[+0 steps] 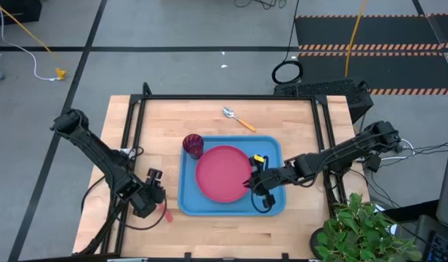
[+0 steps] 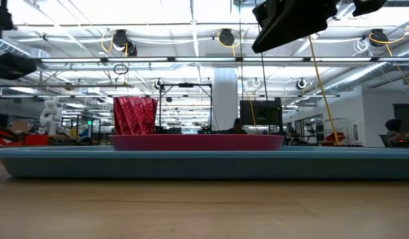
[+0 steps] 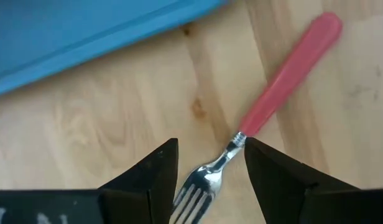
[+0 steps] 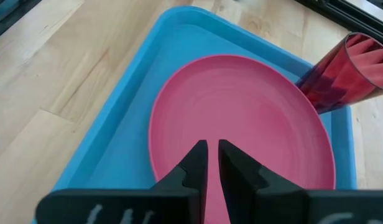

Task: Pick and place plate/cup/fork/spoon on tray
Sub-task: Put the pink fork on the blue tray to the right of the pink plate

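Note:
The blue tray (image 1: 271, 149) lies at the table's middle. The pinkish-red plate (image 1: 222, 173) lies flat in it, and the dark red cup (image 1: 193, 145) stands upright at the tray's far left corner. The spoon (image 1: 238, 119) lies on the table beyond the tray. The fork (image 3: 285, 71) lies flat on the wood left of the tray. My left gripper (image 3: 210, 146) is open low over it, one finger on each side of the fork's neck (image 3: 234, 147). My right gripper (image 4: 212, 146) is shut and empty above the plate's right part (image 4: 241, 106).
A potted plant (image 1: 362, 233) stands at the table's near right corner. A black frame (image 1: 231, 97) runs along the table's far edge and sides. Bare wood (image 1: 231, 236) lies between the tray and the near edge.

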You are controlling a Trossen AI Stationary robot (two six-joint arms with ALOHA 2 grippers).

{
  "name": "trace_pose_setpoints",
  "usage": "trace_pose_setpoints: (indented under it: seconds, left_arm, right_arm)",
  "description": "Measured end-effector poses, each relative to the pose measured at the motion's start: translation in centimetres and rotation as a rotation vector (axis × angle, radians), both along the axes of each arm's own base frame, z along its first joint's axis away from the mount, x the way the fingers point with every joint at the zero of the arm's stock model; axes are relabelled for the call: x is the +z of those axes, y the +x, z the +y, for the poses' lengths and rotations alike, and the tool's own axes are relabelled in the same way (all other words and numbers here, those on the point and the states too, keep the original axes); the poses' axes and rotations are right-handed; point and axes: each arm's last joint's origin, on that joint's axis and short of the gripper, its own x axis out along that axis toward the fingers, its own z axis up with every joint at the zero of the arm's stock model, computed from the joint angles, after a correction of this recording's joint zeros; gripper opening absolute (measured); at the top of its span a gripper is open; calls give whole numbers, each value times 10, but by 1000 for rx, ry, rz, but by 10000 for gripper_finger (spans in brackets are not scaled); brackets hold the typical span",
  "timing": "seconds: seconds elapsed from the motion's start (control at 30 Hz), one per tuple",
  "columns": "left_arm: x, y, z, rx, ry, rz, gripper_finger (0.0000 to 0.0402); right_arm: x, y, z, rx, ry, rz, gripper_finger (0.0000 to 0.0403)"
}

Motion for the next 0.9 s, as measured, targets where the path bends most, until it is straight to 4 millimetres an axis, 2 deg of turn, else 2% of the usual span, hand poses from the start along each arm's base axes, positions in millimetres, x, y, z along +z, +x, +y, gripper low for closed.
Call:
trace_pose_setpoints:
  seconds: [0.17,0.63,0.9]
  left_arm:
    - [-11,-6,-3,-69,-8,-16,186]
    - [-44,-20,2,-108,-34,-40,186]
    - [-49,-23,4,-118,-22,-40,186]
  right_arm:
    - [0,0,0,-5,4,0,31]
    - [0,0,0,-4,5,0,31]
    - [0,0,0,-4,6,-3,31]
